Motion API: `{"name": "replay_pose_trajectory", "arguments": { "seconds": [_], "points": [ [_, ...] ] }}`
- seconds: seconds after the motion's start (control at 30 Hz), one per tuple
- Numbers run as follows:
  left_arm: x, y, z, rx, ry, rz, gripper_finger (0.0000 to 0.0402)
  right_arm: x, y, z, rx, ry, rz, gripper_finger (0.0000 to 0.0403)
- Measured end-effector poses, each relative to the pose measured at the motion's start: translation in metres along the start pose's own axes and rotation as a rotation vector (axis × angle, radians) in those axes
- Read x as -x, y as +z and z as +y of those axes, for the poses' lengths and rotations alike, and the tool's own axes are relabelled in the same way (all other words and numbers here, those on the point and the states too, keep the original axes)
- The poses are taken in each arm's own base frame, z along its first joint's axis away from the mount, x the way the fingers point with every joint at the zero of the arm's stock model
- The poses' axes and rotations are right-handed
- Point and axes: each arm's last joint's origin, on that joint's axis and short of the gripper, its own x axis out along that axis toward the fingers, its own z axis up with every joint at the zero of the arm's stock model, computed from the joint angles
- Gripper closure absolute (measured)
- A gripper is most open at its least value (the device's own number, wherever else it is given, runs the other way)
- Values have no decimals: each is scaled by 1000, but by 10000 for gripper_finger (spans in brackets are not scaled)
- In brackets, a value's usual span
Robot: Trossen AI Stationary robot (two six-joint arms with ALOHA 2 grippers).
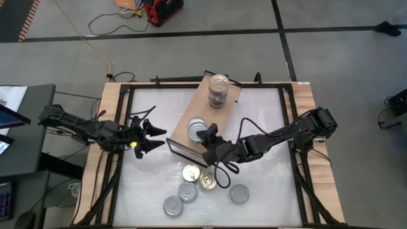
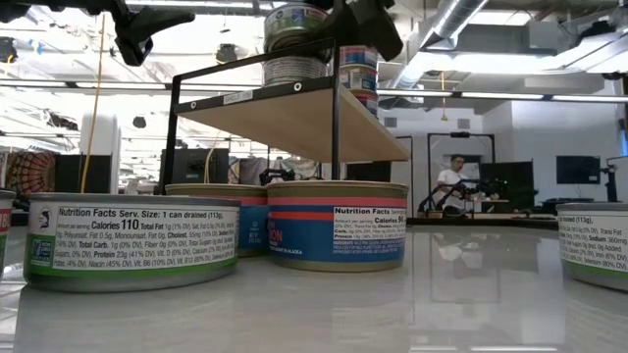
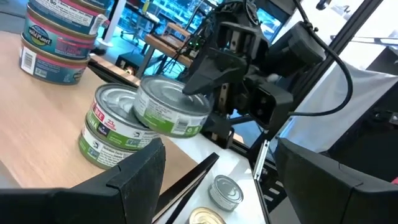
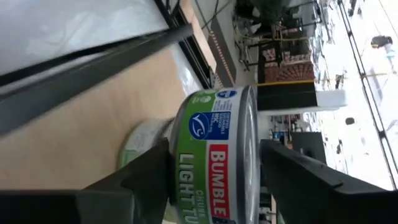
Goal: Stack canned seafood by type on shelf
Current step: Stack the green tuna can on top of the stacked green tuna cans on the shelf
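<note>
Now 5 loose tins (image 1: 191,182) on table (image 1: 267,146), 2 stacks on shelf (image 1: 202,108)

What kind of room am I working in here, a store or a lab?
Most likely a robotics lab or workshop, not a store: exposed ceiling ducts, a person at another rig in the background, and cables trailing across the grey floor beside the table.
</note>
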Motion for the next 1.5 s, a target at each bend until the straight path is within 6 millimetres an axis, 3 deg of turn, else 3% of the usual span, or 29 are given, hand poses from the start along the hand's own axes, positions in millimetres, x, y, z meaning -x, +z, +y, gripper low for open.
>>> {"name": "replay_pose_trajectory", "arguments": {
  "seconds": [0.37,0.7,1.1,1.5],
  "points": [
    [-1,7,-4,-19,-15,-9,114,-11,-7,-21,-75,55,-9,114],
    [-1,4,-4,-12,-34,23,114,-9,-8,-23,-106,86,-2,114],
    [0,4,-5,-11,-52,34,114,-9,-11,-40,-210,155,23,116],
    [0,3,-5,-2,-69,51,114,-8,-14,-41,-261,209,45,116]
  ]
}}
